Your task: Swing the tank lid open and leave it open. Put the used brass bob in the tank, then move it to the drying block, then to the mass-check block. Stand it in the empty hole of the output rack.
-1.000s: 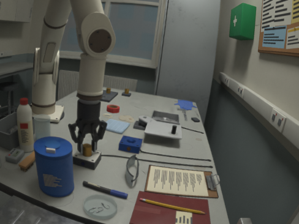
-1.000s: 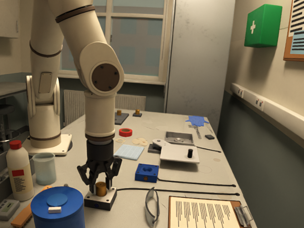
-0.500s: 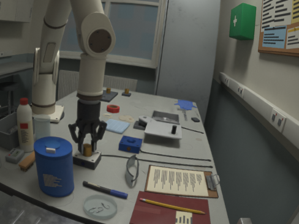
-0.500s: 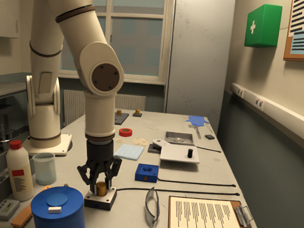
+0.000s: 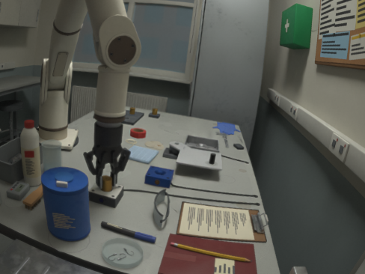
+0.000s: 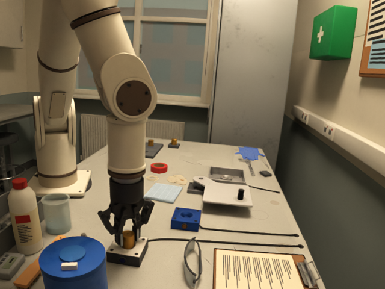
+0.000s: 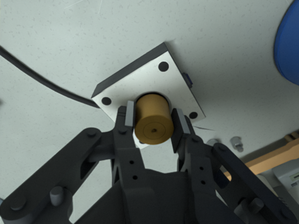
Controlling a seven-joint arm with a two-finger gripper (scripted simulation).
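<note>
The brass bob (image 5: pixel 107 183) (image 6: pixel 128 238) (image 7: pixel 153 119) stands upright in the socket of a white block (image 5: pixel 106 194) (image 6: pixel 127 251) (image 7: pixel 150 85) at the near left of the bench, and my gripper (image 5: pixel 107 179) (image 6: pixel 127 237) (image 7: pixel 154 120) is lowered over it, open, with a finger on either side of the bob. The tank (image 5: pixel 202 143) (image 6: pixel 226 174) sits mid-bench with its white lid (image 5: pixel 198 157) (image 6: pixel 226 194) swung aside toward the front. A blue block (image 5: pixel 159 176) (image 6: pixel 186 219) lies between. The dark output rack (image 5: pixel 131 116) (image 6: pixel 153 148) at the far side carries a brass piece.
A blue canister (image 5: pixel 66 202) (image 6: pixel 74 262) stands close left of the white block. A white bottle (image 5: pixel 30 152) (image 6: pixel 24 215) and beaker (image 6: pixel 56 213) are further left. Safety glasses (image 5: pixel 161 208) (image 6: pixel 192 260), black cables (image 5: pixel 209 191) and a clipboard (image 5: pixel 220 221) lie to the right.
</note>
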